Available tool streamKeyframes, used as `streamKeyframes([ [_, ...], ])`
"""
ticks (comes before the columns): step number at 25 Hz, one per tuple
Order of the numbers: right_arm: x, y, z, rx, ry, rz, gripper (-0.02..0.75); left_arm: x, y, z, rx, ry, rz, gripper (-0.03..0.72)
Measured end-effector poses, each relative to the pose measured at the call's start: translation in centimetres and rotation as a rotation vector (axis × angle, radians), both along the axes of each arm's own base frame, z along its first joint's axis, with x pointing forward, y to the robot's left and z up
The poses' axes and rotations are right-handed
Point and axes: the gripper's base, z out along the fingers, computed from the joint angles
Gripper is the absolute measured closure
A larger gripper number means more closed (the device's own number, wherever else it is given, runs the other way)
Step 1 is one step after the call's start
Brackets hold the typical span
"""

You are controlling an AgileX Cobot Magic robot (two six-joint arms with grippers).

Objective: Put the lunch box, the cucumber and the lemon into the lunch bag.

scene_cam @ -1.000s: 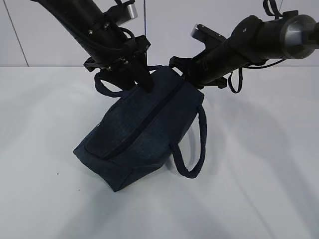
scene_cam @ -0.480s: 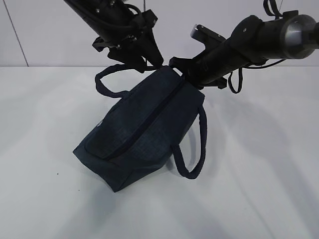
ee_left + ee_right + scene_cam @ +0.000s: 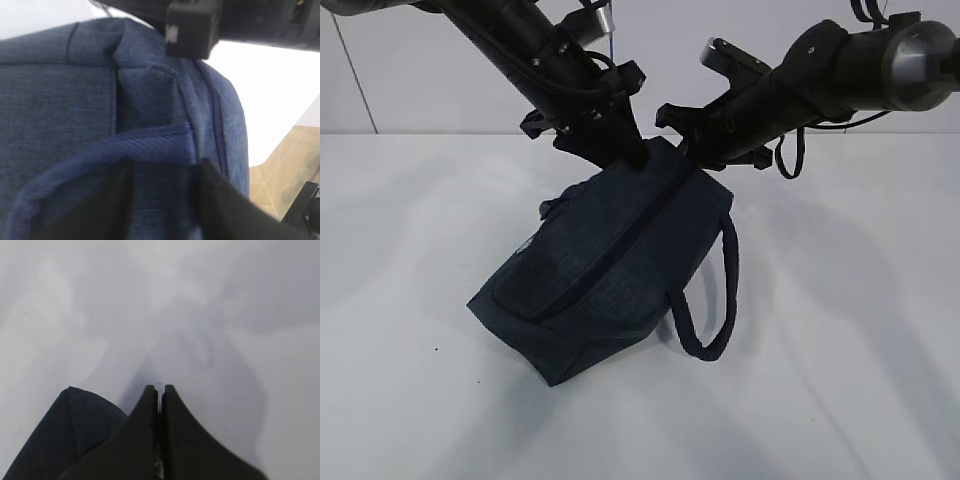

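Navy lunch bag (image 3: 605, 270), zipped: left claw (image 3: 162, 200) spread astride handle (image 3: 125, 147); right claw (image 3: 159, 405) pressed together, seemingly pinching zipper pull; best braced before unzipping.

The boxy dark navy lunch bag (image 3: 610, 265) is showing a matt, coarsely woven cloth, its loop handle (image 3: 115, 150) looking ribbed. The white table (image 3: 840, 350) is appearing smooth and matt. The black arms' gripper fingers (image 3: 172, 440) are looking like smooth, dull plastic.

Lunch bag (image 3: 610, 270) contents hidden.
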Motion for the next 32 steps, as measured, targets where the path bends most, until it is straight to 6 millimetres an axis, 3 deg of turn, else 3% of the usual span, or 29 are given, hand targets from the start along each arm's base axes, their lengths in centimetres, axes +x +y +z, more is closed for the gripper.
streamKeyframes([
  [3,0.0,0.0,0.0,0.002,0.000,-0.001,0.721,0.1,0.1,-0.2,0.002,0.004,0.004,0.622],
  [5,0.0,0.0,0.0,0.003,0.001,-0.001,0.721,0.3,0.4,-0.2,0.000,0.003,0.008,0.676],
  [12,0.2,-0.1,0.0,-0.006,-0.018,-0.008,0.721,0.7,1.0,-0.2,-0.001,0.003,0.021,0.690],
  [27,0.7,0.2,-3.7,0.008,0.062,-0.026,0.721,0.7,1.0,-0.2,-0.005,-0.001,0.018,0.690],
  [32,0.7,0.2,-3.7,0.015,0.066,-0.029,0.721,0.7,1.0,-0.2,-0.005,-0.002,0.016,0.688],
])
